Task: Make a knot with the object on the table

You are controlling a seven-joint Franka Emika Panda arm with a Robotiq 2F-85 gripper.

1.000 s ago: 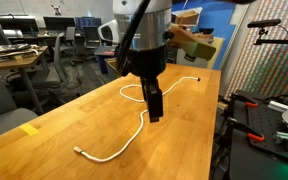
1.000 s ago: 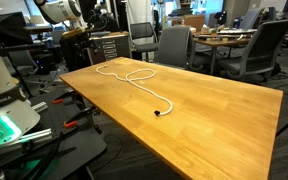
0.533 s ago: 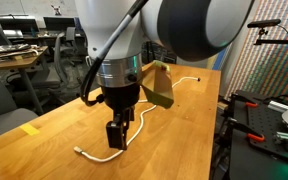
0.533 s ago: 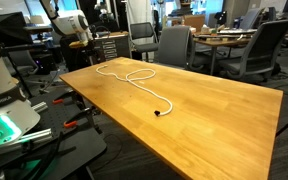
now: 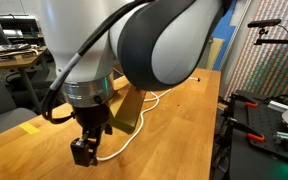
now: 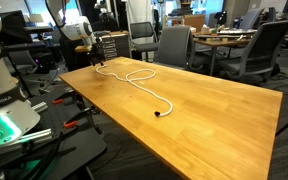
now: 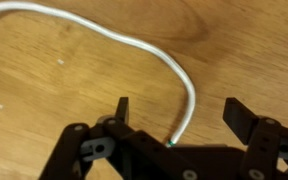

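Note:
The object is a thin white cord (image 6: pixel 148 91) lying in loose loops on the light-brown wooden table (image 6: pixel 216 112), with one dark end (image 6: pixel 161 114) near the table's middle. My gripper (image 6: pixel 97 58) stands low over the cord's other end at the table's corner. In the wrist view the cord (image 7: pixel 134 42) curves in from the upper left, and its tip (image 7: pixel 174 142) lies between my fingers (image 7: pixel 122 108). The gripper (image 7: pixel 182 115) is open and nothing is held. From close up, the arm hides that tip, with the gripper (image 5: pixel 82 150) just above the wood and cord (image 5: pixel 114 154) trailing off beside it.
A small yellow tape mark (image 5: pixel 29 128) sits near the table's edge. Office chairs (image 6: pixel 174 45) and brown wooden desks stand behind. A cart with a green light (image 6: pixel 4 130) is beside the table, and a patterned screen (image 5: pixel 274 55) stands past its other side.
The arm has travelled along the table from over the cord's middle loop to its end and come down low. The jaws stay wide apart. The cord has not moved.

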